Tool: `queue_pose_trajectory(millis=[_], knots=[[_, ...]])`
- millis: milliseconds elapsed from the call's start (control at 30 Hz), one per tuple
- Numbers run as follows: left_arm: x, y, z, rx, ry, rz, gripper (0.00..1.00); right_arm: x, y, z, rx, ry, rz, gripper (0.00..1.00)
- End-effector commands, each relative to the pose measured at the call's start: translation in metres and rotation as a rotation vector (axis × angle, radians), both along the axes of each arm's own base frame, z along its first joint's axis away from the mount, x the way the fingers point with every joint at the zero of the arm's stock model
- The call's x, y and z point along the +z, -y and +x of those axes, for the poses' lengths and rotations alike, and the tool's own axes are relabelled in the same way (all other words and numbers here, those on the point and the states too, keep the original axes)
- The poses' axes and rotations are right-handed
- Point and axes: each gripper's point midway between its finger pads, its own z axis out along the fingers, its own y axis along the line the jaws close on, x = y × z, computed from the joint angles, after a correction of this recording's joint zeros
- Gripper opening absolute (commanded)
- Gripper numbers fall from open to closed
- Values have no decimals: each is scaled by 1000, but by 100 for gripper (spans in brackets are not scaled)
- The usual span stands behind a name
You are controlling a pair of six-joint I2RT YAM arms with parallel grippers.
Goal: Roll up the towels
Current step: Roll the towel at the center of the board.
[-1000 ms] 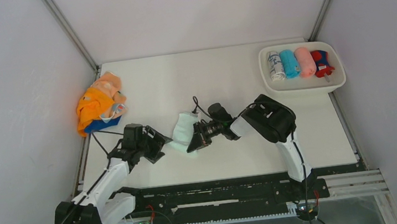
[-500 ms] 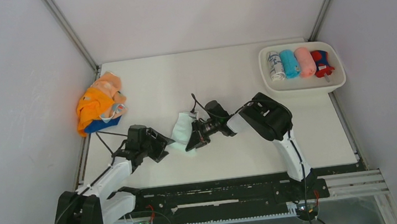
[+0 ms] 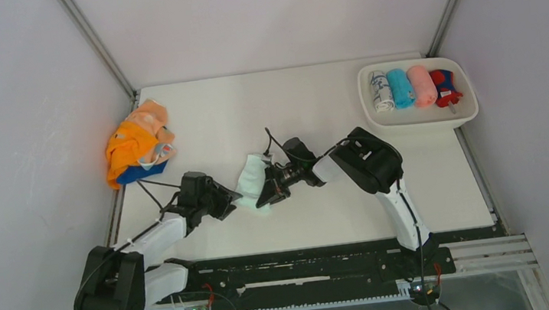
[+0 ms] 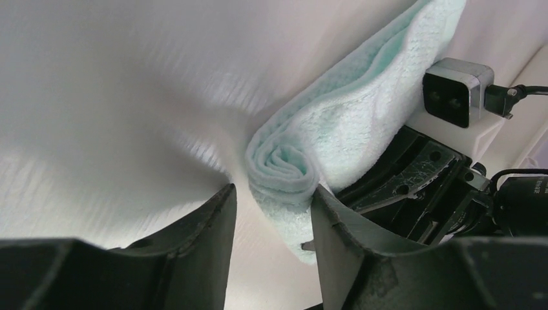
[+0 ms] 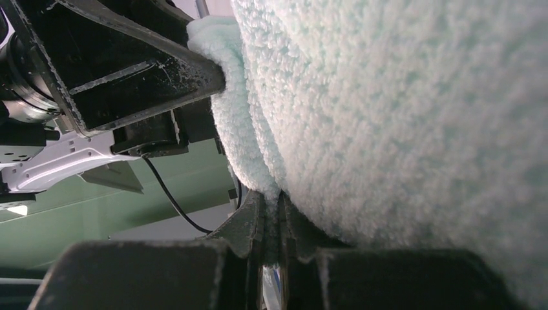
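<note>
– Where's the mint towel [image 3: 249, 174]?
– One, mid table [image 3: 313, 112], near end rolled. Right claw [image 5: 271, 210] pinches its edge. Left claw [image 4: 271, 197] is open around the roll.
– Others?
– Four rolls [image 3: 401, 88] in one tray [image 3: 422, 122] far right, one heap [image 3: 135, 143] far left.

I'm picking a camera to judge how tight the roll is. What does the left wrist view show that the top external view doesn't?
Only the left wrist view shows the coiled end of the mint towel, its spiral layers sitting between the parted fingers of the left gripper. Only the top external view shows the white tray holding four rolled towels, and the unrolled pile at far left. Both show the mint towel with the right gripper against it.
</note>
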Motion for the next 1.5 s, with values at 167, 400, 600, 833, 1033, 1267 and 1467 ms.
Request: queue_pose_trajectory(millis=[167,400,600,833,1033,1267,1467], knots=[[-26,-4,1,-7,-52,68,41,-35,10,3,-45,-5,-151,0],[-30,-7,-8,-26,-95,98,24,-6,12,5,0,201,-158,9],[-12,-16,-14,-72,-96,172,13,34,17,8,39,558,-232,29],[-7,-23,-29,-150,-178,229,9,61,11,-1,133,1060,-394,48],[-4,-19,-28,-173,-203,211,8,72,-17,-27,216,1441,-478,60],[-1,-20,-28,-180,-203,223,8,55,-36,-46,306,1643,-528,62],[-3,-20,-28,-183,-206,221,8,26,-37,-51,392,1682,-592,60]])
